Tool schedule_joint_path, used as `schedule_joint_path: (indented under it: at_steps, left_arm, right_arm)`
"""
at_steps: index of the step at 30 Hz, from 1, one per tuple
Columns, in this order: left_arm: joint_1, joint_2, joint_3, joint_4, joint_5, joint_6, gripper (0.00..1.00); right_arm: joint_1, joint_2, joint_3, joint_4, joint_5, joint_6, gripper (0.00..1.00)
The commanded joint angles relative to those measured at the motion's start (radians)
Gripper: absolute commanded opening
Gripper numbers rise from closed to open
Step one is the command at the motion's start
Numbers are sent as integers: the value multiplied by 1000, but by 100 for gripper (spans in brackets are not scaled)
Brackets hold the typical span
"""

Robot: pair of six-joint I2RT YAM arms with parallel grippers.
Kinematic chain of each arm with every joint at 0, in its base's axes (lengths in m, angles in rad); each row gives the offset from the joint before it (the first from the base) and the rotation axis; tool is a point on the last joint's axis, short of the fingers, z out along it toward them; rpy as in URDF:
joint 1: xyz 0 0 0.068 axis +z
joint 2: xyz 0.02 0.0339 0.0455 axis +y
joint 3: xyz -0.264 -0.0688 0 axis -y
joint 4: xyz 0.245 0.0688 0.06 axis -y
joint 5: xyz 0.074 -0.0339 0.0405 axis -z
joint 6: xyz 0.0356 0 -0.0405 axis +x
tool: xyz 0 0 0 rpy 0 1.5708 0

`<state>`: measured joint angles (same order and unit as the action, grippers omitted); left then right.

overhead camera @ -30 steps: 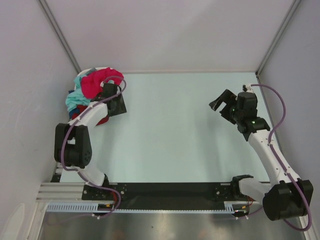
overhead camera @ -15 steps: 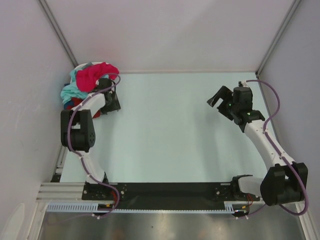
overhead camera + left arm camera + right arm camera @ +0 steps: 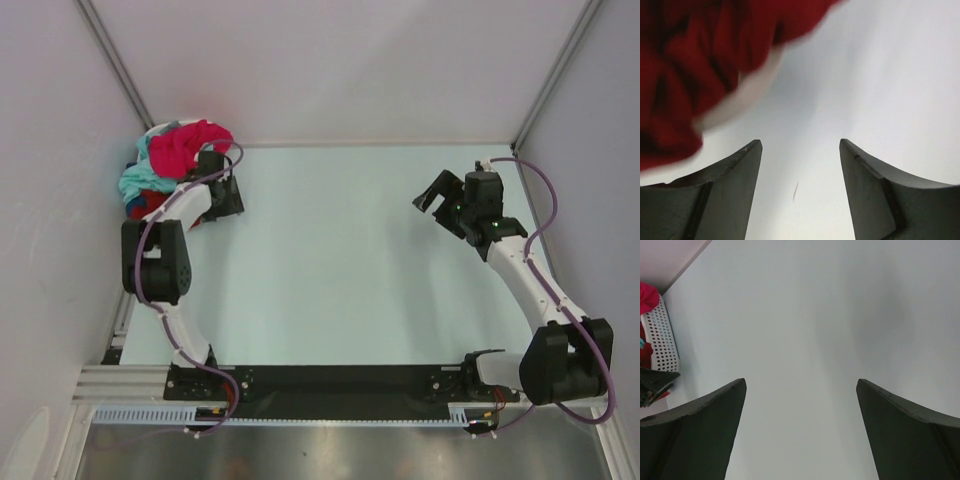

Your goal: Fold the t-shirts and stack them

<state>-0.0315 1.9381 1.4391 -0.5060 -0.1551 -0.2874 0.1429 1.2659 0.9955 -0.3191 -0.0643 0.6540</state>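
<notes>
1. t-shirts [image 3: 172, 165]: these are bunched in one unfolded heap at the far left corner of the table [image 3: 330, 260], in and over the small white basket [image 3: 660, 337]. the crimson-pink shirt [image 3: 192, 143] lies on top of the heap. the light teal shirt [image 3: 140, 182] hangs on the heap's left side. the dark maroon shirt [image 3: 685, 65] fills the upper left of the left wrist view and spills over a pale rim (too blurred to identify with certainty).

2. left gripper [image 3: 800, 145]: it sits just beside the heap, on the heap's right side, low over the table. its jaws stand moderately apart with only bare table between them, and it holds nothing. the maroon cloth lies just beyond the tip of the left finger [image 3: 725, 190]; whether the two touch cannot be determined.

3. right gripper [image 3: 801, 382]: it hovers over the right half of the table, well apart from the heap. its jaws are spread wide and it holds nothing. its camera faces across the table toward the basket, which shows at the left edge of that view with pink cloth above it.
</notes>
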Motion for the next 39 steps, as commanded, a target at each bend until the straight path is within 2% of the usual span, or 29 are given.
schedule_joint_path:
  at_steps: [1, 5, 10, 12, 14, 16, 25, 28, 31, 35, 39]
  left_arm:
    - [-70, -243, -100, 0, 29, 4, 72]
    - [-84, -433, -140, -42, 101, -22, 78]
    - [-84, -709, -216, -51, 91, -56, 91]
    - [-84, -810, -291, -20, 88, -81, 93]
    - [-82, -864, -347, 18, 89, -111, 97]
    - [-81, -901, -396, 18, 75, -140, 97]
    - [-53, -923, -428, -8, 12, -212, 98]
    - [-10, -883, -418, 17, 49, -243, 99]
    - [21, -802, -350, 11, 100, -227, 98]
    - [54, -713, -257, 15, 97, -202, 98]
    - [77, -633, -181, 35, 108, -147, 99]
  right_arm:
    - [4, -36, 34, 9, 6, -31, 100]
    - [4, -86, 20, 11, -14, -66, 99]
    - [6, -181, -27, 46, -61, -114, 100]
    - [6, -223, -67, 73, -98, -131, 100]
    - [6, -249, -93, 90, -118, -122, 100]
    - [6, -286, -132, 103, -120, -111, 100]
    - [6, -283, -153, 155, -135, -67, 100]
    - [6, -252, -147, 215, -131, -50, 100]
    - [4, -206, -114, 273, -117, -24, 100]
    - [-2, -129, -54, 310, -106, -31, 100]
    - [-54, -28, 0, 357, -175, 13, 100]
